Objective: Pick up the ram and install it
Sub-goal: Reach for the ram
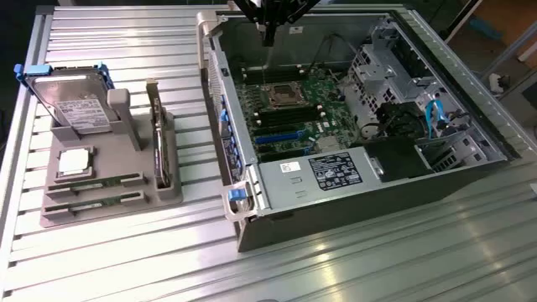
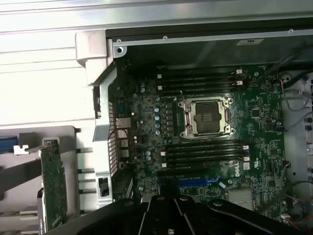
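Note:
Two ram sticks lie in the front slots of the grey holder (image 1: 109, 201) on the exterior view's left, one (image 1: 90, 184) behind the other (image 1: 94, 202). Each is a thin green board. My gripper (image 1: 266, 36) hangs over the far edge of the open computer case (image 1: 336, 207), well away from the ram, shut with nothing in it. Below it lies the green motherboard (image 2: 146, 127) with its empty processor socket (image 2: 206, 117). Black memory slots run on both sides of the socket (image 2: 200, 78) (image 2: 203, 152). The gripper's dark body (image 2: 171, 218) shows in the wrist view.
The holder also carries a silver hard drive (image 1: 80, 107) in a blue frame, a processor chip (image 1: 74, 162) and a dark expansion card on edge (image 1: 160, 145) (image 2: 53, 191). Drive cages and cables fill the case's right side. The table (image 1: 126, 38) is ribbed metal.

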You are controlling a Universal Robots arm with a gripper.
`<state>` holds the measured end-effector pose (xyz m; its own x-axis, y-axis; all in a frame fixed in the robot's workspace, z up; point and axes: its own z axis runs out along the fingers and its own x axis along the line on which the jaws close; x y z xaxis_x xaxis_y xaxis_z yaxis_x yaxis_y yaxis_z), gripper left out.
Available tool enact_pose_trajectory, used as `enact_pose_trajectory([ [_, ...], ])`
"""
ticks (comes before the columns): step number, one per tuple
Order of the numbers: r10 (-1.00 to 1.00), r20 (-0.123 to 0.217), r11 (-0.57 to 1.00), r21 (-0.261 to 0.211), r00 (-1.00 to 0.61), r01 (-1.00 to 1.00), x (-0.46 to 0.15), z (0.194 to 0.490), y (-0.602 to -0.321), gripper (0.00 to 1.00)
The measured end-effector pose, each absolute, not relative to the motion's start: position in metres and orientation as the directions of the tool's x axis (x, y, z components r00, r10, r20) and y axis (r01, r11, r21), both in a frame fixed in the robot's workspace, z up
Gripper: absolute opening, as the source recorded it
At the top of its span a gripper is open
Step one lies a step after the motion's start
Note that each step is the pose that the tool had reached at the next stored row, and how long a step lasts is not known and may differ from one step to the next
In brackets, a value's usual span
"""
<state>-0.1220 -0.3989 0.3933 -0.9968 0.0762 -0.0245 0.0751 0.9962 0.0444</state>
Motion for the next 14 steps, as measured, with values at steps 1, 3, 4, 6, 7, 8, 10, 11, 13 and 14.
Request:
enact_pose_trajectory([
  [1,0.076,-0.024,0.996,0.044,-0.997,0.075,-0.122,0.3933,-0.3989,0.11],
  [3,0.076,-0.024,0.996,0.044,-0.997,0.075,-0.122,0.3933,-0.3989,0.11],
  [4,0.076,-0.024,0.996,0.044,-0.997,0.075,-0.122,0.3933,-0.3989,0.11],
  [6,0.076,-0.024,0.996,0.044,-0.997,0.075,-0.1219,0.3933,-0.3989,0.11],
  [7,0.076,-0.024,0.996,0.044,-0.997,0.075,-0.122,0.3933,-0.3989,0.11],
  [8,0.076,-0.024,0.996,0.044,-0.997,0.075,-0.122,0.3933,-0.3989,0.11],
  [10,0.076,-0.024,0.996,0.044,-0.997,0.075,-0.122,0.3933,-0.3989,0.11],
  [11,0.076,-0.024,0.996,0.044,-0.997,0.075,-0.122,0.3933,-0.3989,0.11],
  [13,0.076,-0.025,0.996,0.045,-0.997,0.075,-0.1225,0.3932,-0.3989,0.11],
  [14,0.076,-0.025,0.996,0.045,-0.997,0.075,-0.1233,0.3931,-0.399,0.11],
])
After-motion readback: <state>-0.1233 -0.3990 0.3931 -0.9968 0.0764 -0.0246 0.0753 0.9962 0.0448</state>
